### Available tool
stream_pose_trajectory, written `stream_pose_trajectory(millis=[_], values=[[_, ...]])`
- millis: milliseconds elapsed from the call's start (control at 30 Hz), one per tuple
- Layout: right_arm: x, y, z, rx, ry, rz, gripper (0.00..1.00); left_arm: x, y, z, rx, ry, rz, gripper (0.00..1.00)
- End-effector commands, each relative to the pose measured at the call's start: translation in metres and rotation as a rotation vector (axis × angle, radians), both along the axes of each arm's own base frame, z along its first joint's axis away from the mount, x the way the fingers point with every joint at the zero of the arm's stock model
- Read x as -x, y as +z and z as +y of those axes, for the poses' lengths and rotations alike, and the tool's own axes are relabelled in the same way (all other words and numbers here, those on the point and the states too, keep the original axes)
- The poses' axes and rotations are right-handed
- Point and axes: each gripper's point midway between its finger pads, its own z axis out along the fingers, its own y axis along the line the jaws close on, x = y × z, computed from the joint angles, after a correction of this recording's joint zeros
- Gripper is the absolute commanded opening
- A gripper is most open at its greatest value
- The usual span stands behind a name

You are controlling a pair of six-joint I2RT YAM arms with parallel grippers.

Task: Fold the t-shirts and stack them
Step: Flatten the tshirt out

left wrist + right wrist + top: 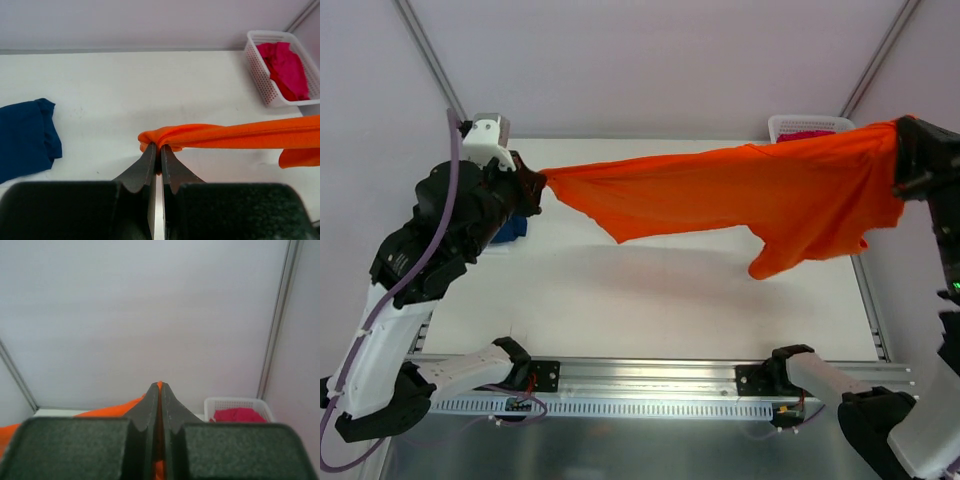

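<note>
The orange t-shirt [760,195] hangs stretched in the air between both grippers, above the table. My left gripper [532,185] is shut on its left end; in the left wrist view the bunched cloth [210,136] sits at my gripper [159,147]. My right gripper [905,160] is shut on its right end, held high; a sliver of orange shows between the tips of that gripper [160,386]. The navy t-shirt [25,140] lies folded on the table at the left [510,228], partly hidden by my left arm. Magenta shirts [285,67] lie in the basket.
The white lattice basket [790,127] stands at the table's back right corner; it also shows in the left wrist view [260,75] and the right wrist view [220,404]. The white table [650,290] lies below the hanging shirt.
</note>
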Motion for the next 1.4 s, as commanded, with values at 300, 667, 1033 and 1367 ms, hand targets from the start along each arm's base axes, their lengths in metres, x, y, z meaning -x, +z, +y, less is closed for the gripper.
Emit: stream_pose_trajectory(millis=[300,667,1033,1367], values=[[0.054,0.007,-0.004,-0.025,0.039,-0.066,0.01,0.062,0.04,0.021,0.137,-0.104,-0.056,0.0],[-0.089,-0.131,-0.009,0.022,-0.153,0.29,0.0,-0.054,-0.081,-0.016,-0.148,0.093,0.216,0.0],[-0.297,-0.327,0.014,0.099,-0.174,0.793,0.37,-0.205,-0.292,0.027,-0.359,0.452,0.589,0.08],[-0.294,-0.375,-0.003,0.188,-0.255,0.933,0.99,-0.204,-0.267,0.024,-0.316,0.471,0.53,0.82]])
